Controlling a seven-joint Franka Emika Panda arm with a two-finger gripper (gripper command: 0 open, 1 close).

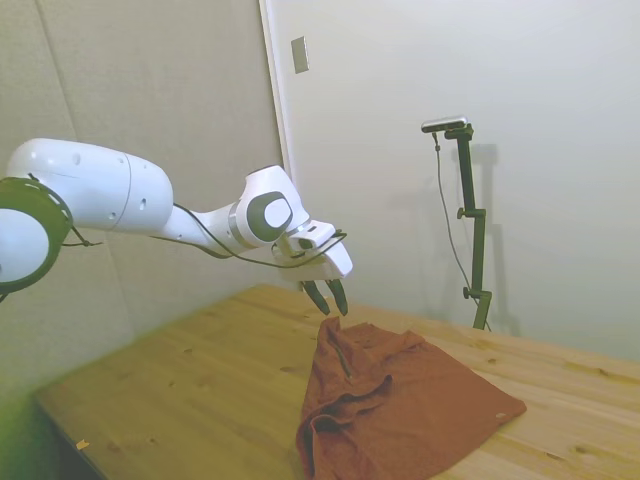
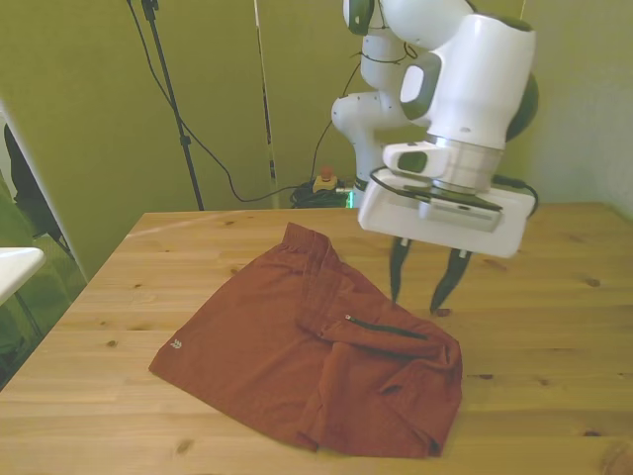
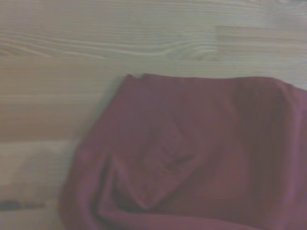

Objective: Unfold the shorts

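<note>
The hand (image 2: pixel 425 285) hangs above the desk (image 2: pixel 554 346) with its two dark fingers (image 2: pixel 398 272) pointing down and spread apart, holding nothing. In the front view its tips sit just over the bare wood, near the edge of the shorts (image 2: pixel 316 346) on the front view's right, and the cloth spreads away from there toward the front view's left. In the side view the hand (image 1: pixel 328 297) looks to hover right over the raised far corner of the shorts (image 1: pixel 400 400); whether the tips touch the cloth cannot be told. Nearest the front camera, the shorts lie bunched and doubled over, with a dark zipper line (image 2: pixel 386 329) running across the folded part just below the hand. Further back the fabric flattens into a broad wrinkled sheet, one corner pointing to the desk's far edge. A small pale mark (image 2: pixel 175 344) shows near the corner at the front view's left. The wrist view, blurred, shows the shorts (image 3: pixel 201 153) rumpled against the pale wood (image 3: pixel 96 48).
</note>
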